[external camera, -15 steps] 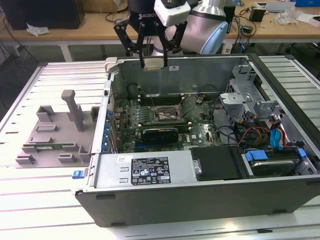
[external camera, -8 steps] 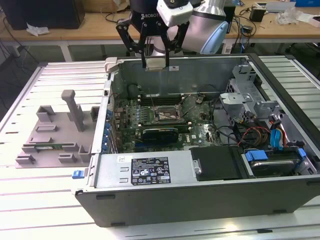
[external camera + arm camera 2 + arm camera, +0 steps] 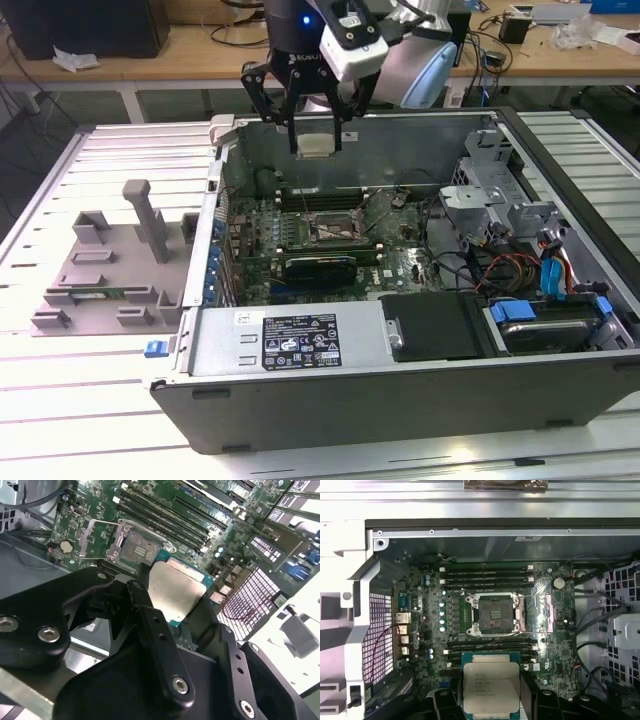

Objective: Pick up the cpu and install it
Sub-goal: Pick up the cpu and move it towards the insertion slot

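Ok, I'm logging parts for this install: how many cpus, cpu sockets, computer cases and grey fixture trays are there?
cpu: 1
cpu socket: 1
computer case: 1
grey fixture tray: 1
Total: 4

cpu (image 3: 317, 146) in gripper (image 3: 318, 149) above computer case (image 3: 300, 385), socket (image 3: 338, 232) on motherboard (image 3: 402, 266) inside

We see a silver top and teal-green rim on the small flat square cpu (image 3: 491, 687), black on the metal-fingered gripper (image 3: 318, 148), deep green on the flat printed motherboard (image 3: 434, 635), pale grey lengthwise stripes on the slatted metal table (image 3: 80, 400), and bright blue on the plastic cables (image 3: 553, 272).
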